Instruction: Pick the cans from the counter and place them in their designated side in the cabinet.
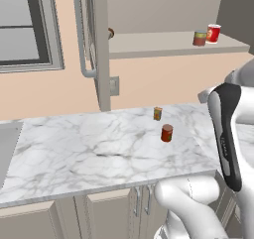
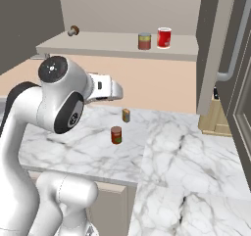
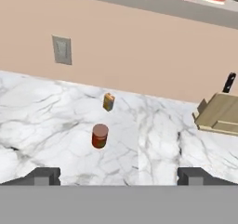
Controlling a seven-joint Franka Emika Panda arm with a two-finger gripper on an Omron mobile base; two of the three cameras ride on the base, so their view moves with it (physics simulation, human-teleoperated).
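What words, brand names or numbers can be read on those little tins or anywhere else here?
None can be read.
Dark red can on the white marble counter: small greenish label patch, no readable words.
Small orange-and-green box behind it: label too blurred.
Red-and-green labelled can on the beige cabinet shelf: blurred.
Bright red can with white rim: blurred.

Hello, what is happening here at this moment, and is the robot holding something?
Nothing is held. The hand is open and hovers above the counter, facing the dark red can, which stands upright there. A small orange box stands behind it, nearer the wall. On the open cabinet's shelf a labelled can already stands beside a bright red can.
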